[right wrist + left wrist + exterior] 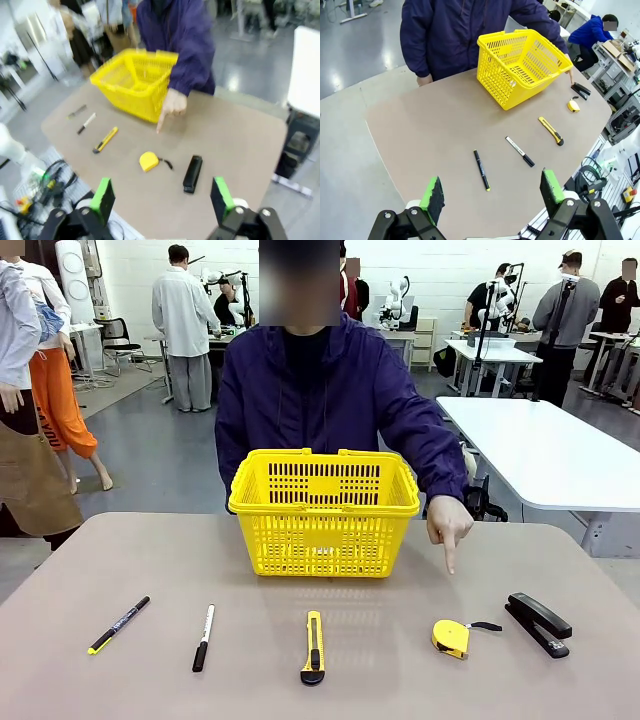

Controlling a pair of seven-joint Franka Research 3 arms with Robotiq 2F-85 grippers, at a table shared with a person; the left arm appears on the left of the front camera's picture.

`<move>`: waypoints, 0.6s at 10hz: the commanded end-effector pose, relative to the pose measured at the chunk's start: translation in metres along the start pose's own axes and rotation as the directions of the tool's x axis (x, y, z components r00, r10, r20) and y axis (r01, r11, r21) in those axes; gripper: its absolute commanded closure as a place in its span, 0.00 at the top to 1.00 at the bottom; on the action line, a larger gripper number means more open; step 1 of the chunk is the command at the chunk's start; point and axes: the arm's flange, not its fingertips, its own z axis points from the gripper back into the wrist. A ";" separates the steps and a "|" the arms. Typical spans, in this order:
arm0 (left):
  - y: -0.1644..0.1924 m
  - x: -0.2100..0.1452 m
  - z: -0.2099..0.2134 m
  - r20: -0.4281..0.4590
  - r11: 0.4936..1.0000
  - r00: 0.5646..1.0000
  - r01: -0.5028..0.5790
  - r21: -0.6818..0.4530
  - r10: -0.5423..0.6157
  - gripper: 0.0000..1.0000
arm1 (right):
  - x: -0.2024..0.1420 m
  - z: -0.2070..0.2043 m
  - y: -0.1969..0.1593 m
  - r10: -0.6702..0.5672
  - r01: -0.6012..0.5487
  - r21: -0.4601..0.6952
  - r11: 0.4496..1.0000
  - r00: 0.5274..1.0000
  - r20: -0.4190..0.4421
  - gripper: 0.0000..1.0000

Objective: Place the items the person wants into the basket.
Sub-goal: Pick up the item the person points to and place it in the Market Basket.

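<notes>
Pen (118,625), marker (203,637), cutter (313,647), tape measure (450,637), stapler (538,623) lie before the basket (324,509).

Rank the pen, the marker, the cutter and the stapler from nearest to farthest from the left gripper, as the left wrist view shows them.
From the open left gripper:
1. The pen, just ahead of it.
2. The marker, next along the row, to the picture's right.
3. The cutter, farther along the row.
4. The stapler, at the row's far end.

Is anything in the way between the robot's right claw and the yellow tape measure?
Nothing visible. The open right gripper has bare table up to the tape measure. The person's pointing hand hangs just beyond it, beside the basket.
</notes>
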 end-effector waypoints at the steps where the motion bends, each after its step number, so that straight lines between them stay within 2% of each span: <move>1: 0.002 0.001 0.001 0.011 1.000 1.000 0.019 -0.013 -0.019 1.00 | 0.037 -0.061 0.009 0.013 -0.009 0.017 1.000 0.963 -0.268 1.00; 3: 0.002 0.001 0.001 0.011 1.000 1.000 0.019 -0.013 -0.019 1.00 | 0.060 -0.142 0.022 0.015 -0.018 -0.002 1.000 0.870 -0.493 1.00; 4: 0.002 0.001 0.001 0.011 1.000 1.000 0.019 -0.013 -0.019 1.00 | 0.065 -0.191 0.038 0.012 -0.040 -0.031 0.999 0.790 -0.613 1.00; 6: 0.002 0.001 0.001 0.011 1.000 1.000 0.019 -0.013 -0.019 1.00 | 0.065 -0.269 0.071 -0.028 -0.095 -0.120 0.988 0.657 -0.753 1.00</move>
